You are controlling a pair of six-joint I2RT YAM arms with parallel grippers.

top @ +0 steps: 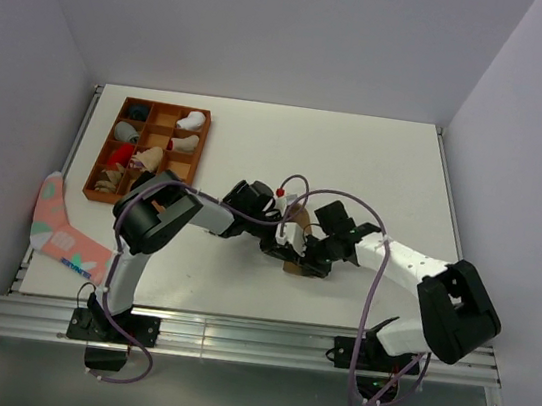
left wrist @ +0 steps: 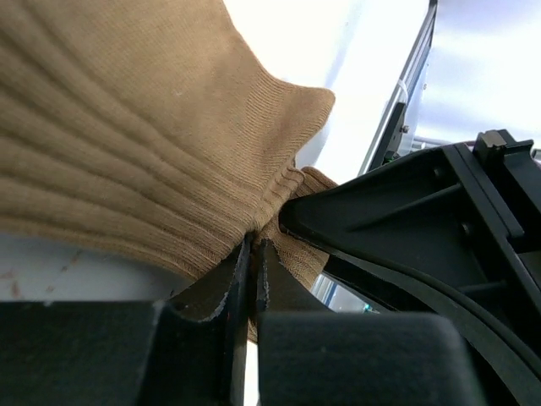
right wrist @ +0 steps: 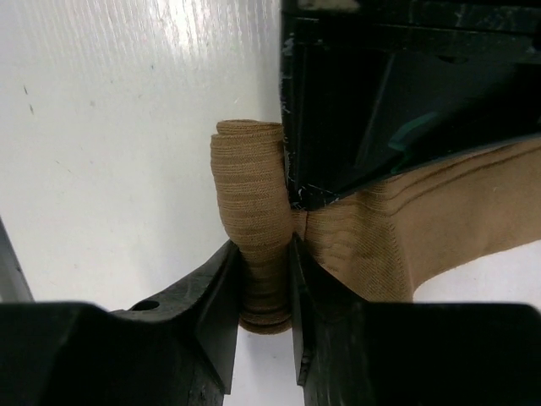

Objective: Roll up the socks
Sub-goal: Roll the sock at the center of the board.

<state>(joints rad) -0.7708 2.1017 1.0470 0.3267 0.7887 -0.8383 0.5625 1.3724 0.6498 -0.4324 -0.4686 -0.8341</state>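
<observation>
The tan-brown sock [top: 295,237] lies at the table's middle, between both grippers. In the left wrist view my left gripper [left wrist: 252,254] is shut on a thin fold of the tan sock [left wrist: 127,152], whose ribbed body spreads above. In the right wrist view my right gripper [right wrist: 266,279] is shut on the rolled end of the tan sock [right wrist: 249,194]; the flat part [right wrist: 423,220] runs right under the left gripper's black body. In the top view the left gripper [top: 280,245] and right gripper [top: 311,259] meet over the sock. The black striped sock is out of view.
A brown compartment tray [top: 195,157] with sock bundles stands at the back left. A pink sock with teal patches [top: 60,229] hangs over the table's left edge. The table's metal front rail [top: 252,337] runs under the arm bases.
</observation>
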